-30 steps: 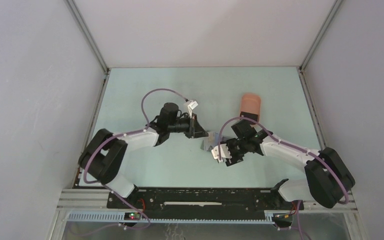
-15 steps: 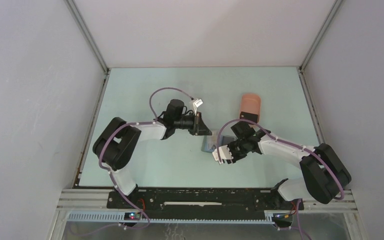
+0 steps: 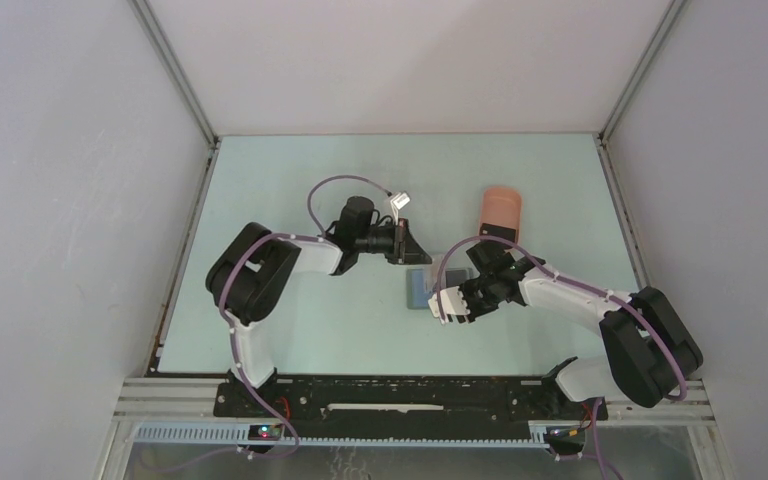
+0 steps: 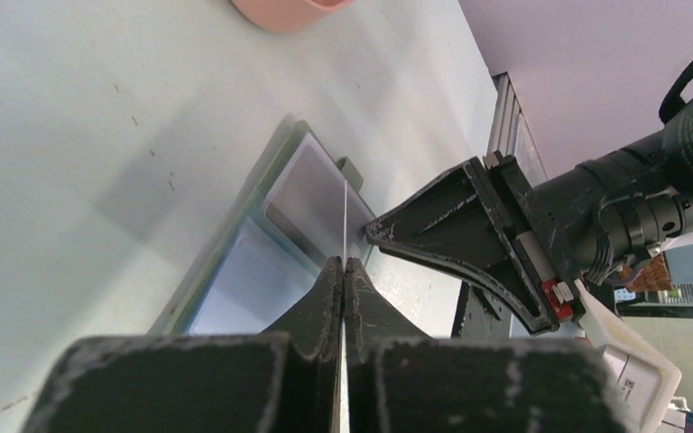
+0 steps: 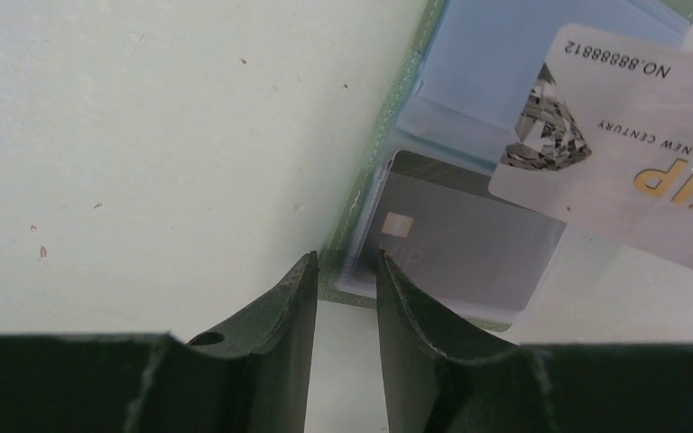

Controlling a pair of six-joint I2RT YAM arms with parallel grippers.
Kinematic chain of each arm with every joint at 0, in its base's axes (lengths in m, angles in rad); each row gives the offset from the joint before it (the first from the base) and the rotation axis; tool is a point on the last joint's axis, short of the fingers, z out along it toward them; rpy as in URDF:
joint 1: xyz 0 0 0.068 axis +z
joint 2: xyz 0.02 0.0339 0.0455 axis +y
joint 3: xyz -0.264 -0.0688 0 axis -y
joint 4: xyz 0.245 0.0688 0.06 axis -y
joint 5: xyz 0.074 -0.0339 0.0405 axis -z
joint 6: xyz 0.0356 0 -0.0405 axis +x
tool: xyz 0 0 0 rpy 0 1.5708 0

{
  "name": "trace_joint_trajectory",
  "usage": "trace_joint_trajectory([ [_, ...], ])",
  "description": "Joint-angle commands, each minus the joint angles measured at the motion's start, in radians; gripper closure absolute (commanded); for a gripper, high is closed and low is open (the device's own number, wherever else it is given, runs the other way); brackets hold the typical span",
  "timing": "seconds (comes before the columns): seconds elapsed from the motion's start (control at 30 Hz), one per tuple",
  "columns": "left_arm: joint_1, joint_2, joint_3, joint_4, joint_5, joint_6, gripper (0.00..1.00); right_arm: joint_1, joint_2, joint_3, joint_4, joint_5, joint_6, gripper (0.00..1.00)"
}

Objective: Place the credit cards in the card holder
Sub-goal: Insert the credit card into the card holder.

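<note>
The table [image 3: 310,330] carries 1 open card holder [image 5: 469,63], which lies flat near the middle, slightly toward the right edge. The pink tray [image 3: 501,210] sits beyond it, nearer the far edge and apart from it.

Left gripper [image 4: 344,271]: the jaws are pressed together on the silver card [image 5: 632,135]. In the left wrist view this card shows as a thin line, edge-on, running from the fingertips toward the card holder. In the right wrist view it hangs tilted over the far part of the open card holder, printed face visible.

The dark card [image 5: 469,248] sits in 1 inner pocket of the card holder, with its chip end toward the near corner.

Right gripper [image 5: 345,271]: the jaws stand a narrow gap apart and straddle the near corner of the card holder. The green border lies in the gap at the fingertips. It cannot be told whether the jaws clamp that border or only rest against it.
</note>
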Motion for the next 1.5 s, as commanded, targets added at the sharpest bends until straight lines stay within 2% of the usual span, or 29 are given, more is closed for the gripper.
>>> trace_joint_trajectory([
  [0.0,0.006,0.027,0.053,0.085,0.013,-0.04,1.0,0.001,-0.018,0.013,-0.015,0.0,-0.006,0.61],
  [0.53,0.006,0.058,-0.019,0.143,-0.063,-0.115,1.0,0.005,-0.021,0.013,-0.014,0.003,-0.003,0.61],
  [1.47,-0.014,0.074,-0.099,0.197,-0.104,-0.172,1.0,0.02,-0.011,0.013,-0.008,0.032,0.009,0.61],
])
